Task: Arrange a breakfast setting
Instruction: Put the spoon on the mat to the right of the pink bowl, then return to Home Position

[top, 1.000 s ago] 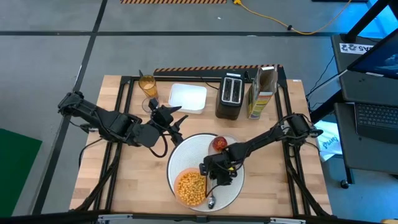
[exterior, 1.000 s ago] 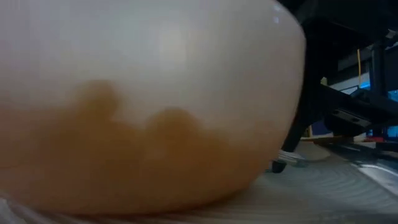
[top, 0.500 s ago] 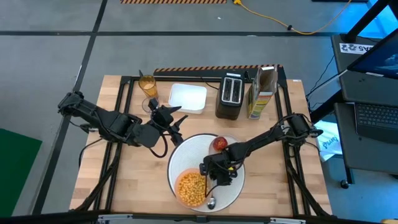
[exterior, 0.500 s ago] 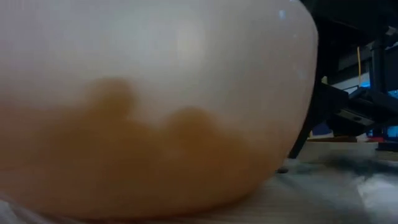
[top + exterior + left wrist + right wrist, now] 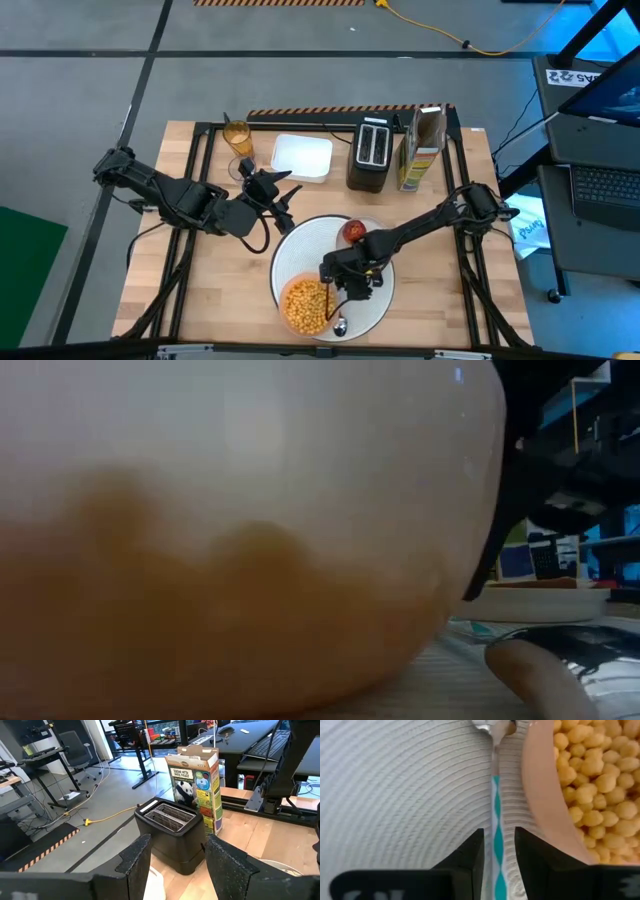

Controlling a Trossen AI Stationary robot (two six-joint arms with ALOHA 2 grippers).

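Observation:
A big round white placemat (image 5: 300,245) lies near the table's near edge. On it stand an orange bowl (image 5: 306,306) of yellow cereal puffs (image 5: 595,780) and a red apple (image 5: 352,230) on a small pale plate (image 5: 372,228). A metal spoon (image 5: 340,325) lies flat on the mat beside the bowl's right side. My right gripper (image 5: 499,832) hovers low over the spoon's teal-striped handle (image 5: 497,805), one finger on either side, with a gap showing on both sides. My left gripper (image 5: 285,195) waits open to the left of the mat. No bagel is in view.
At the far edge stand a glass of orange drink (image 5: 238,140), a white rectangular tray (image 5: 302,157), a black toaster (image 5: 371,153) and a cereal box (image 5: 420,150). Bare wood lies left and right of the placemat. In the low view the bowl (image 5: 250,560) fills most of the picture.
My right gripper has shifted slightly toward the table's left and near edge. In the low view the spoon's bowl end has come nearer the near edge and now lies beside the orange bowl. The orange bowl has also come slightly nearer.

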